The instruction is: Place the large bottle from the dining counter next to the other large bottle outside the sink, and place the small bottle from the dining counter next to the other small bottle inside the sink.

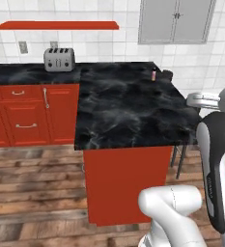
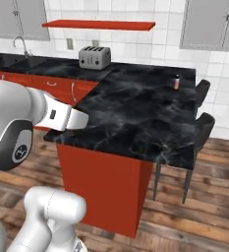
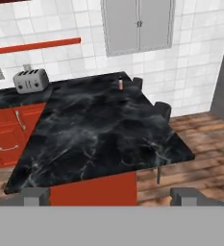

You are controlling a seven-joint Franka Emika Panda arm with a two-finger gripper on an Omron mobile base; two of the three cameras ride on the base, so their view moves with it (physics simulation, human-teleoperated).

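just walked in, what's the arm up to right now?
Nothing is held yet. The gripper is open and empty, set back from the near edge of the dining counter and looking across it. One small bottle stands upright near the counter's far corner, untouched, with dark chairs beside that side. A toaster sits on the back counter, and a faucet shows at far left in the right base view.

The counter [image 1: 123, 111] top looks like polished black marble with pale veining, faintly glossy, over smooth matt red cabinets [image 1: 27, 116] with thin metal handles. The toaster [image 1: 59, 59] has a brushed metal look. The floor [image 1: 32, 193] is worn, grainy wood planks; the wall [image 2: 160, 44] is glossy white tile
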